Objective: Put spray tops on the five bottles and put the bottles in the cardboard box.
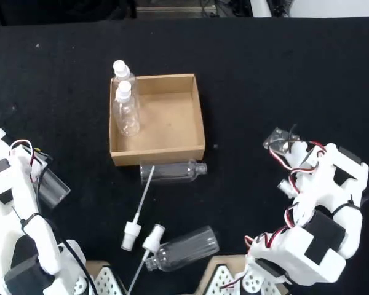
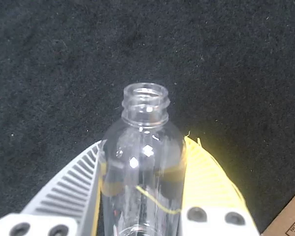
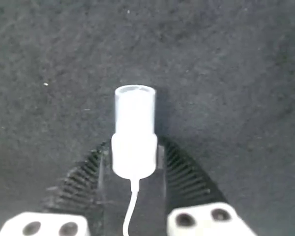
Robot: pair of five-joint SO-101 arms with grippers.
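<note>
My left gripper [image 2: 142, 145] is shut on a clear bottle [image 2: 143, 147] with an open, capless neck, held over the black table; in the high view this bottle [image 1: 51, 188] is at the far left. My right gripper [image 3: 134, 147] is shut on a white spray top [image 3: 134, 130], whose thin tube runs back between the fingers; in the high view it [image 1: 286, 185] is at the right. The cardboard box [image 1: 200, 117] stands at centre. One capped bottle [image 1: 126, 110] stands inside it, and a second capped bottle [image 1: 122, 73] is at its far left corner.
An uncapped bottle [image 1: 172, 172] lies along the box's front wall. Nearer the front lie a loose spray top [image 1: 133, 232] with its long tube, another spray top [image 1: 154, 237], and an uncapped bottle [image 1: 186, 247]. A cardboard corner [image 2: 291, 220] shows in the left wrist view.
</note>
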